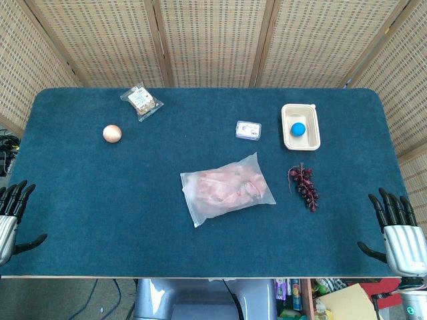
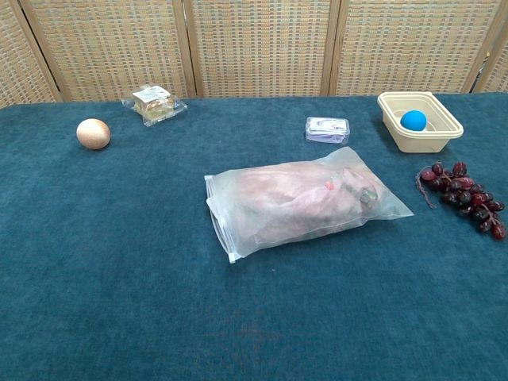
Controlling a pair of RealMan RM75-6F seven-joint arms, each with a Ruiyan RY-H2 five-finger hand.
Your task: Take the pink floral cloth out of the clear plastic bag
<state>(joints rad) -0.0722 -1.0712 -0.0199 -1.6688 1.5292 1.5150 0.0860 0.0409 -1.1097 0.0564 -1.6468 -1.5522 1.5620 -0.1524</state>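
Note:
A clear plastic bag lies flat near the middle of the blue table, its zip edge toward the left in the chest view. The pink floral cloth is bunched inside the bag, fully enclosed. My left hand hangs at the table's front left corner, fingers spread, holding nothing. My right hand is at the front right corner, fingers apart and empty too. Both hands are far from the bag and show only in the head view.
A bunch of dark red grapes lies right of the bag. Behind are a beige tray holding a blue ball, a small white packet, a wrapped snack and an egg-like ball. Wicker screens stand behind the table.

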